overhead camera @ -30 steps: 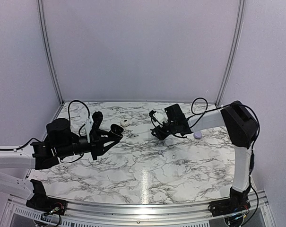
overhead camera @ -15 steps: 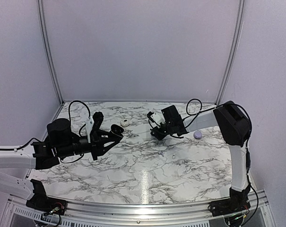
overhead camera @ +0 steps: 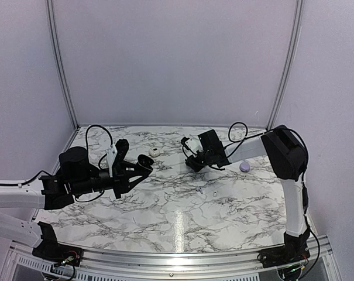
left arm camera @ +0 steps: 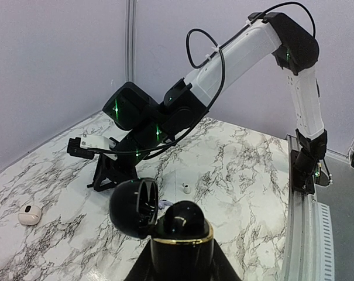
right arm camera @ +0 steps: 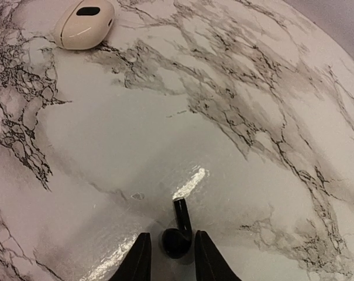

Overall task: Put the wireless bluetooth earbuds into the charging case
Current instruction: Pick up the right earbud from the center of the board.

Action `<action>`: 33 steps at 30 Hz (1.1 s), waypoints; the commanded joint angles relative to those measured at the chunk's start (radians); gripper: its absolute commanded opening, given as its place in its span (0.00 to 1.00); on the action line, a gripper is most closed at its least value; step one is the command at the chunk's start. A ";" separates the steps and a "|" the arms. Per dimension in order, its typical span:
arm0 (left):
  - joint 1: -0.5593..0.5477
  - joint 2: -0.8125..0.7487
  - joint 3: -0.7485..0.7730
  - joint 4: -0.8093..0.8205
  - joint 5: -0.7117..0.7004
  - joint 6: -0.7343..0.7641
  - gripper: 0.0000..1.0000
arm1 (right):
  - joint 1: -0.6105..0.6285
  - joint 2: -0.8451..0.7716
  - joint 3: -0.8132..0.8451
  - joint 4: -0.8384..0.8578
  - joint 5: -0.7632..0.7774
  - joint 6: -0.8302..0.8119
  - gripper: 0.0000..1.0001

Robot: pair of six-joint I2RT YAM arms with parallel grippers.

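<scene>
Looking at the top cam first: right gripper [overhead camera: 191,165] is nose-down on the table [overhead camera: 165,222] towards the back. Left gripper [overhead camera: 137,170] hovers off to its left, clamped on the open black case [overhead camera: 144,160]. So the right arm is the one on the bud, no contest, though the bud itself is too small to pick out from up here. A white case [overhead camera: 155,151] sits on the marble between the two grippers, a bit further back.

Left wrist cam: the black case [left arm camera: 178,225] fills the bottom of the shot, lid [left arm camera: 133,206] flipped open to the left. The right gripper [left arm camera: 103,175] is down on the table beyond it, near but apart.

Right wrist cam is the money shot. The black bud [right arm camera: 178,239] lies flat on the marble right between the fingertips [right arm camera: 140,263], jaws a little apart and straddling its round body. Its stem points straight away from the gripper, so the long axis runs along the fingers, not across them. Looks like a sliver of gap on one side, so I'd say it's not squeezed yet. My guess is a plain close pinches the body across its narrow width, then it's a short carry over to the case
</scene>
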 commanded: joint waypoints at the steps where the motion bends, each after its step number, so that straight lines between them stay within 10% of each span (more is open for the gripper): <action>1: 0.006 0.003 0.019 0.046 -0.012 0.017 0.00 | -0.009 0.031 0.029 0.009 0.013 -0.002 0.25; 18: 0.007 -0.002 0.006 0.046 -0.016 0.013 0.00 | -0.005 -0.037 -0.018 -0.006 0.001 -0.027 0.09; 33: 0.001 -0.053 -0.042 0.045 0.172 0.170 0.00 | 0.116 -0.505 -0.155 -0.259 -0.126 -0.066 0.04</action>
